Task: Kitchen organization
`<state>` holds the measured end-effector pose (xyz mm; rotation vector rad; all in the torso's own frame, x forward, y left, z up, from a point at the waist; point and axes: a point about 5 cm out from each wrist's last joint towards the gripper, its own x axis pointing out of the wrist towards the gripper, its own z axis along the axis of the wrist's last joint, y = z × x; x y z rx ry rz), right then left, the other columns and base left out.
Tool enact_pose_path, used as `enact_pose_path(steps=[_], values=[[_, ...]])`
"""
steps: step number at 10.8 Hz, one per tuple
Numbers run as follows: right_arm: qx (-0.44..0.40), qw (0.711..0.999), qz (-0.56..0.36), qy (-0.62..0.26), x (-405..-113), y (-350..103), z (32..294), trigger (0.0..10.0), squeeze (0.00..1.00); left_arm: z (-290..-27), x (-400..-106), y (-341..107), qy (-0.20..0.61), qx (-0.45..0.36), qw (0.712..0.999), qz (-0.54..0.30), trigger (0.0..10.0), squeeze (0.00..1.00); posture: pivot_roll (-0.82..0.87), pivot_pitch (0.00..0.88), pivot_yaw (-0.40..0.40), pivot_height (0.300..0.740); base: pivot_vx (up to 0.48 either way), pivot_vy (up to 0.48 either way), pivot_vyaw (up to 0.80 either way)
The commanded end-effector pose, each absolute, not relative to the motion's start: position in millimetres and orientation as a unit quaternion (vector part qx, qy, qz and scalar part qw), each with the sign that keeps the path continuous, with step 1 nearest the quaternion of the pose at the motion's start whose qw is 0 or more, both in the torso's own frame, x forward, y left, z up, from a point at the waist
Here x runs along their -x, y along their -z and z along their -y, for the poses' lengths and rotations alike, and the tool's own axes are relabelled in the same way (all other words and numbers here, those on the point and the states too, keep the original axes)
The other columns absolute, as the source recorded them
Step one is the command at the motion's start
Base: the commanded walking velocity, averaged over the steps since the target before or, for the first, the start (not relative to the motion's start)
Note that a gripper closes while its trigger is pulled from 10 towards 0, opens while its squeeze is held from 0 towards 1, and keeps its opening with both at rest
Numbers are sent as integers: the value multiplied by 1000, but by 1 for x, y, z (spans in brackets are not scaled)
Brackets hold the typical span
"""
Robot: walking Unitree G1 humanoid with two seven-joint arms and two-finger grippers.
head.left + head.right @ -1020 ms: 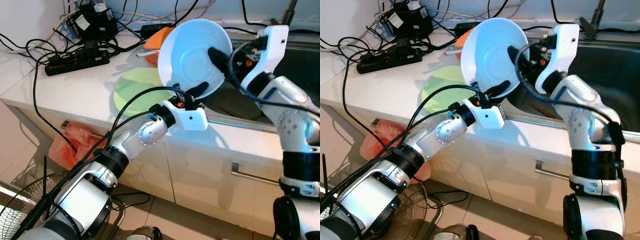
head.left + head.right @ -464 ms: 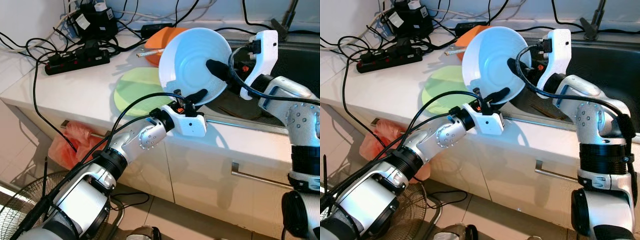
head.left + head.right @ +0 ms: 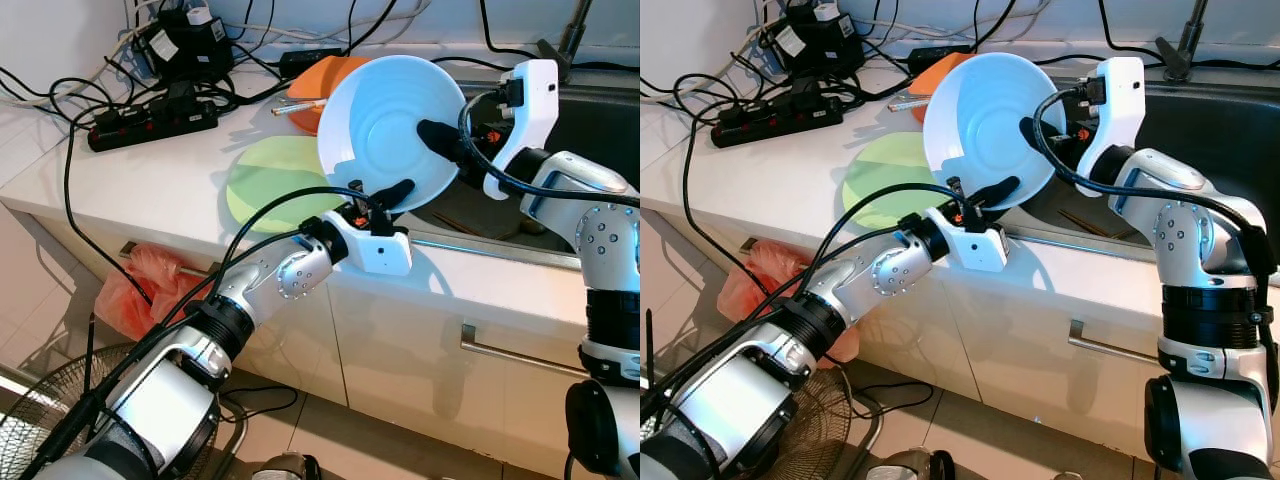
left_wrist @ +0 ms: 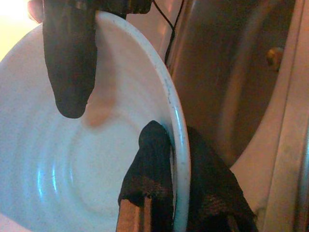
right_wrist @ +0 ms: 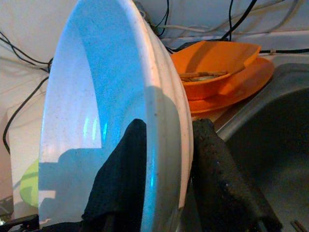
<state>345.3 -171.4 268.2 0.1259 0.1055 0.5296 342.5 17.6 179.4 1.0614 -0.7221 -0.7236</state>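
I hold the white bowl (image 3: 395, 125) tipped on edge above the tabletop (image 3: 150, 170) beside the sink (image 3: 1200, 130) — both claws grasping its rim. My left claw (image 3: 385, 193) pinches the lower edge, my right claw (image 3: 440, 135) the right side, one finger inside the bowl. To hand it over well, I judge one claw should let go only once the other's grip is firm, keeping the bowl clear of the green plate (image 3: 270, 180) and orange dishes (image 5: 217, 72).
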Motion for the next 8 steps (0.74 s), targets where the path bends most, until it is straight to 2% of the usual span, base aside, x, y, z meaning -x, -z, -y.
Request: enact_pose_path(steps=[1, 2, 3, 4, 8], values=[[-59, 958, -99, -264, -345, -250, 175, 0, 0, -15, -339, -196, 324, -457, 737, 378, 10000, 0, 63, 74, 137, 740, 0, 0, 0], [-57, 958, -100, -264, -345, -249, 174, 0, 0, -16, -340, -198, 322, -450, 743, 377, 10000, 0, 65, 73, 136, 740, 0, 0, 0], [-57, 958, -99, -265, -345, -249, 174, 0, 0, -17, -341, -200, 320, -439, 751, 375, 10000, 827, 66, 72, 137, 740, 0, 0, 0], [-58, 958, -97, -263, -345, -249, 174, 0, 0, -19, -342, -202, 323, -420, 763, 370, 10000, 1000, 66, 71, 138, 740, 0, 0, 0], [-67, 959, -94, -257, -346, -247, 172, 0, 0, -20, -339, -205, 343, -388, 769, 374, 10000, 1000, 68, 71, 139, 740, 0, 0, 0]])
